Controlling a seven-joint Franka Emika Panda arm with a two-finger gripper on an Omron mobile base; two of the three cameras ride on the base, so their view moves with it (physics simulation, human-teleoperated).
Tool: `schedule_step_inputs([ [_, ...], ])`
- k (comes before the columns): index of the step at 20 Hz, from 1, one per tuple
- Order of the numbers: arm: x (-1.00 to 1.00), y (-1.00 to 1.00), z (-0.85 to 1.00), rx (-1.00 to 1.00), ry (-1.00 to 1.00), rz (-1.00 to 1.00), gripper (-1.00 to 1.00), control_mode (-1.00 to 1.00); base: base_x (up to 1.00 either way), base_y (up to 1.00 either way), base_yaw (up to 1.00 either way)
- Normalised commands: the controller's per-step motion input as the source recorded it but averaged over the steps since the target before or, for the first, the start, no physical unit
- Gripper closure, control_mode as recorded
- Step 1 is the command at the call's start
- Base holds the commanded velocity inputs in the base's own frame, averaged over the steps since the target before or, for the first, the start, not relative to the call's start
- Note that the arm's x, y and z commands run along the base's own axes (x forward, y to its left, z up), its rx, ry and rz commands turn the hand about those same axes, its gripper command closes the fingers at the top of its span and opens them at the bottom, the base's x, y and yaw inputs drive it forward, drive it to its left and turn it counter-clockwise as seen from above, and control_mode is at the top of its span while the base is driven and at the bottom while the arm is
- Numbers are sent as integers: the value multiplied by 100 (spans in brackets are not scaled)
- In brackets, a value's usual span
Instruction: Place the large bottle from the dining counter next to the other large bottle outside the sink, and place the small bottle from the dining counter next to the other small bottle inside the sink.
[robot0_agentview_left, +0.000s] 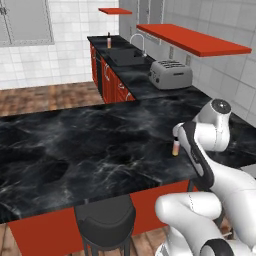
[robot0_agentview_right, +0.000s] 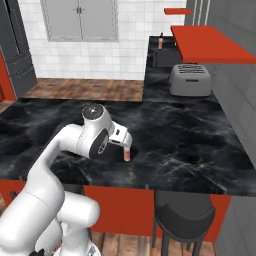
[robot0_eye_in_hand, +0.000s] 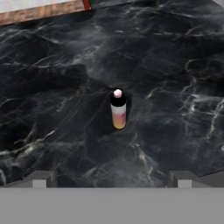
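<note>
One bottle (robot0_eye_in_hand: 118, 111) with a pink cap, dark neck and pink-to-yellow body stands upright on the black marble dining counter (robot0_eye_in_hand: 52, 87). I cannot tell whether it is the large or the small one. My gripper (robot0_eye_in_hand: 111, 180) hovers above it, open, with nothing between its fingertips (robot0_eye_in_hand: 39, 179). The right base view has the gripper (robot0_agentview_right: 124, 144) just over the bottle (robot0_agentview_right: 127, 154). From the left base view, the bottle is mostly visible beside the gripper. Far back, another bottle (robot0_agentview_left: 109, 41) stands on the counter beside the sink (robot0_agentview_left: 125, 56), outside the basin. The inside of the sink is only dimly visible.
A silver toaster (robot0_agentview_left: 170, 73) sits on the side counter between the dining counter and the sink. A red shelf (robot0_agentview_left: 192, 39) hangs over it. A dark stool (robot0_agentview_left: 105, 222) stands at the dining counter's near edge. A faucet (robot0_agentview_left: 138, 41) rises behind the sink.
</note>
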Motion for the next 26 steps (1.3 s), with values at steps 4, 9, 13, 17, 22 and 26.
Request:
schedule_step_inputs([
  [4, 24, -7, -25, -1, -2, 0, -100, -100, 0, 0, 0],
  [9, 25, -4, -10, 0, -1, 0, -100, -100, 0, 0, 0],
  [13, 26, 0, -8, -1, -3, 0, -100, -100, 0, 0, 0],
  [17, 17, 0, -8, 0, 0, 0, -100, -100, 0, 0, 0],
  [22, 6, -9, -4, 0, 0, 0, -100, -100, 0, 0, 0],
  [26, 1, -2, -7, 0, 2, 0, -100, -100, 0, 0, 0],
])
